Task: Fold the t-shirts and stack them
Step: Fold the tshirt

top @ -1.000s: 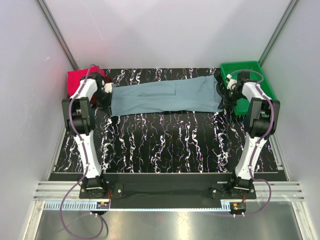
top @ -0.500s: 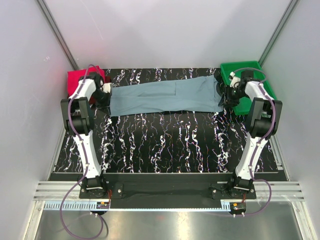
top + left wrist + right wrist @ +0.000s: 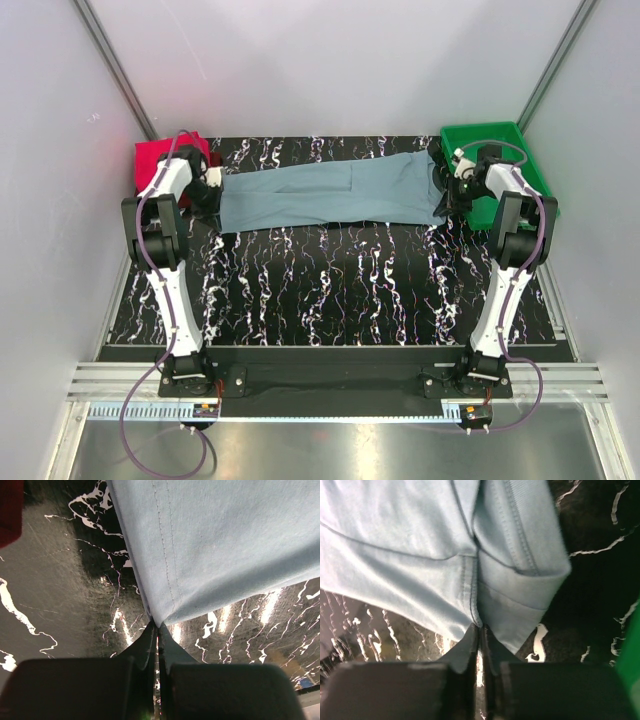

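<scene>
Grey-blue t-shirt [image 3: 330, 195] lies pinched by left fingers [image 3: 141, 649] and right fingers [image 3: 465, 649].

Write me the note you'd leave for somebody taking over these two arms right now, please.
Left gripper: shut on the left-end corner of the grey-blue shirt.
Right gripper: shut on the opposite end, at the hem by the sleeve.
The shirt is stretched between them as a long narrow strip across the far part of the table. A folded red shirt sits at the far left corner, and the green tray at the far right.
Done: the shirt seems already narrowed lengthwise.
Left: fold it end to end, then probably stack it on the red one.
</scene>
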